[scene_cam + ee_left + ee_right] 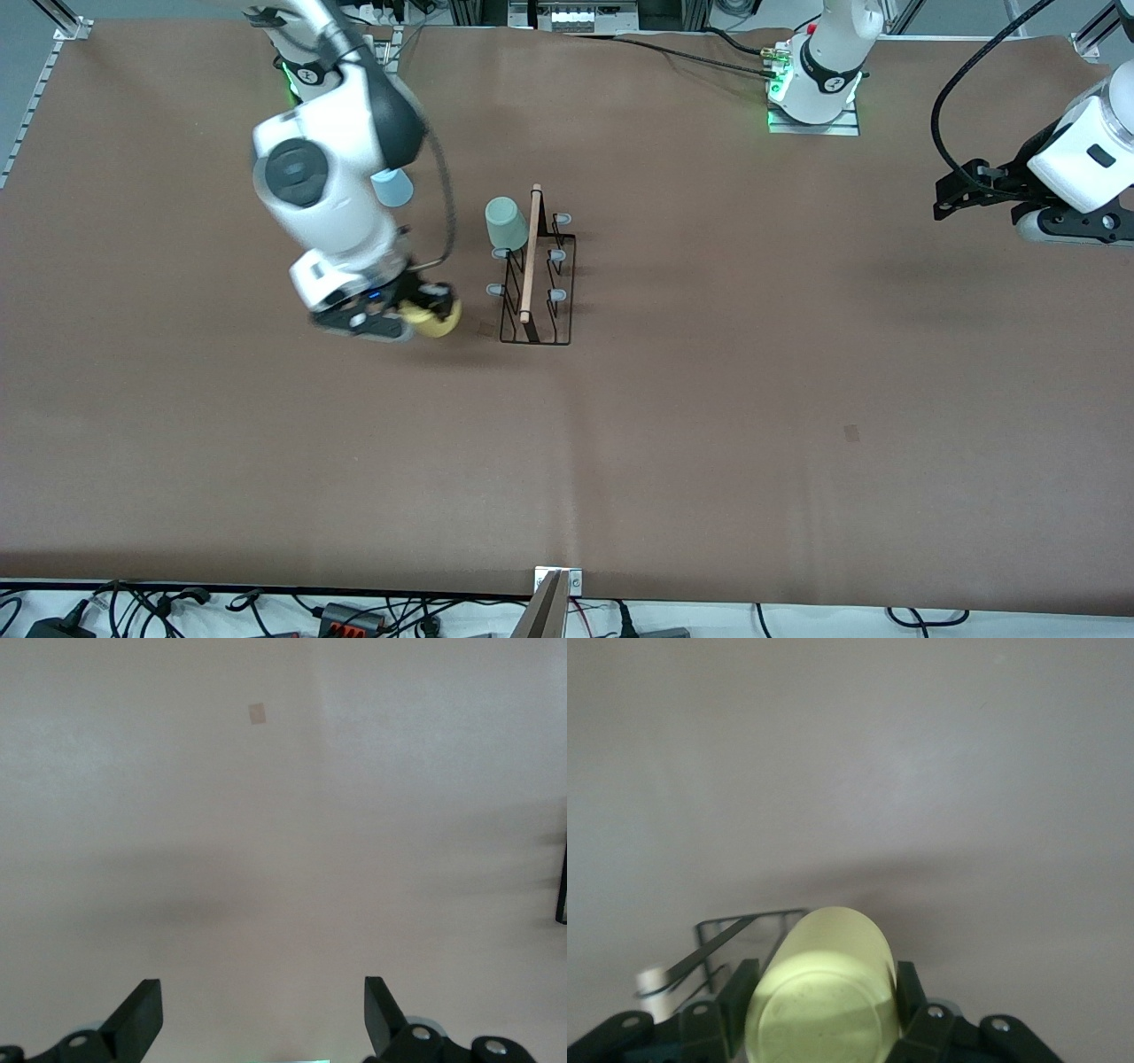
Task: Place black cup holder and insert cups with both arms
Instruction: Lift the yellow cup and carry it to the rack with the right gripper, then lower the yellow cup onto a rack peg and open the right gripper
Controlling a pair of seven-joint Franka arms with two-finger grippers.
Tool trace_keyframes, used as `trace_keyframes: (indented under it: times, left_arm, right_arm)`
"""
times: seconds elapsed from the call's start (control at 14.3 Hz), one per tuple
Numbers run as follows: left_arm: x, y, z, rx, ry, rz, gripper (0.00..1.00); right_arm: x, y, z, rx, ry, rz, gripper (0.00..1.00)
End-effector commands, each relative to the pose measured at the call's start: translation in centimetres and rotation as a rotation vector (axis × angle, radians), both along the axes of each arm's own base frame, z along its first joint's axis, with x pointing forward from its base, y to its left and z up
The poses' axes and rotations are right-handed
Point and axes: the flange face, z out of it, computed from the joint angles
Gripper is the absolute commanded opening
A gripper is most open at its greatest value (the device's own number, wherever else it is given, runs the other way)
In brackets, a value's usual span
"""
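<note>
Brown table carries black cup holder; right gripper pinches yellow cup, left gripper spread.

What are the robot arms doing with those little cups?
The right gripper is shut on the yellow cup, beside the black cup holder. A mint green cup already sits on one peg of the holder. A light blue cup shows partly under the right arm. The left gripper waits open over the table at the left arm's end, holding nothing.
</note>
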Motion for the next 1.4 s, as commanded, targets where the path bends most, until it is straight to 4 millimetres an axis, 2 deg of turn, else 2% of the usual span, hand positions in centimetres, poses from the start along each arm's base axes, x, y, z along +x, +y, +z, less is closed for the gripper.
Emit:
trace_keyframes:
  times: [0.0, 0.14, 0.42, 0.7, 0.77, 0.84, 0.98, 1.05, 1.12, 1.19, 1.33]
  left_arm:
    - [0.0, 0.0, 0.6, -0.013, -0.001, 0.011, 1.0]
    - [-0.1, 0.0, 0.6, -0.013, 0.001, 0.011, 1.0]
    - [-0.1, 0.0, 0.6, -0.013, 0.002, 0.011, 1.0]
    - [-0.1, 0.2, 0.6, -0.013, 0.002, 0.013, 1.0]
    - [-0.1, 0.1, 0.6, -0.013, 0.002, 0.013, 1.0]
    - [-0.1, 0.2, 0.6, -0.013, 0.002, 0.014, 1.0]
    - [-0.1, 0.1, 0.6, -0.013, 0.002, 0.013, 1.0]
    - [0.0, 0.1, 0.6, -0.013, 0.001, 0.013, 1.0]
    - [0.0, 0.1, 0.6, -0.013, 0.001, 0.013, 1.0]
    - [0.0, 0.1, 0.6, -0.013, 0.001, 0.013, 1.0]
    - [0.0, 0.1, 0.6, -0.013, 0.001, 0.013, 1.0]
  right_arm:
    - [-2.0, 3.1, -0.2, 0.017, -0.009, -0.054, 0.11]
    - [-2.8, 3.9, -0.6, -0.003, -0.014, -0.041, 0.11]
    - [-3.8, 3.8, -2.8, -0.029, -0.015, -0.018, 0.12]
    - [-5.4, 6.1, -3.9, -0.008, -0.02, -0.033, 0.12]
    - [-5.4, 6.1, -4.3, -0.011, -0.016, -0.033, 0.13]
    - [-5.5, 6.0, -4.7, -0.023, -0.017, -0.027, 0.18]
    - [-5.9, 5.8, -6.1, -0.039, -0.018, -0.015, 0.58]
    - [-5.9, 5.7, -6.4, -0.036, -0.021, -0.016, 0.68]
    - [-5.8, 5.6, -6.2, -0.036, -0.021, -0.012, 1.0]
    - [-5.4, 5.2, -5.6, -0.033, -0.029, -0.001, 1.0]
    - [-3.7, 2.7, -3.2, -0.02, -0.052, -0.031, 1.0]
